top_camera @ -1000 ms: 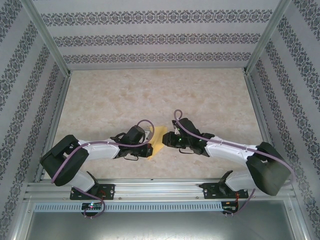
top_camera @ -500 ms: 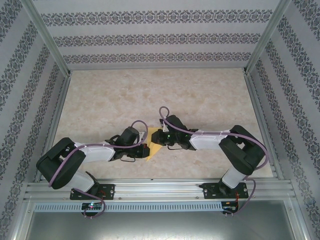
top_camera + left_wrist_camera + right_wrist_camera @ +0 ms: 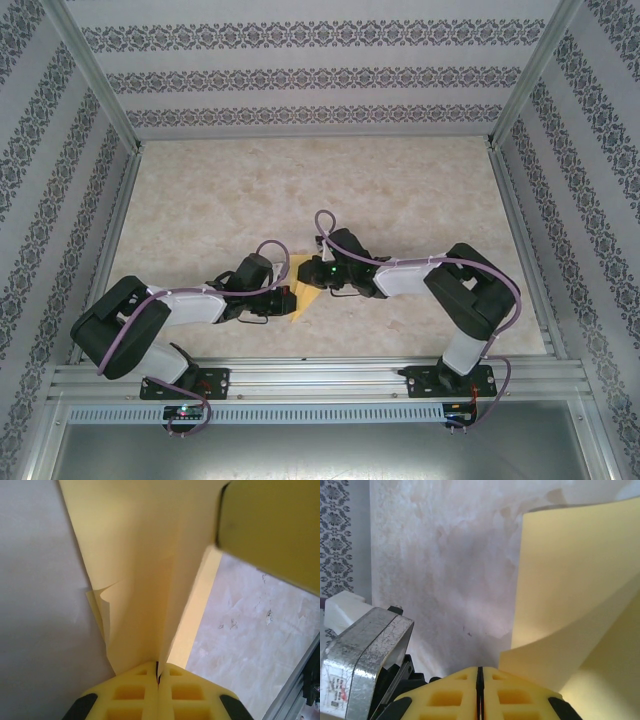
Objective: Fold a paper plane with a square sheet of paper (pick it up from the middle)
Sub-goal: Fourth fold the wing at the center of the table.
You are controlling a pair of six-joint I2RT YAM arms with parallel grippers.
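Marble table (image 3: 400,200) under my arms, yellow paper sheet (image 3: 140,580) folded, standing between both claws near the front edge, left claw (image 3: 158,672) pinched on its end, right claw (image 3: 480,672) slightly open, right beside the sheet

Lab test cell: alu frame (image 3: 300,378), patterned wall panels (image 3: 320,75), marble-look table (image 3: 300,190).

Straight ahead of the left gripper (image 3: 291,298), the folded square sheet of paper (image 3: 304,287) bars the way. The right gripper (image 3: 310,272) sits just past it, nearly tip to tip. Behind both grippers the metal rail (image 3: 320,375) is close. Beyond them the table (image 3: 330,180) lies bare up to the patterned walls (image 3: 320,80).
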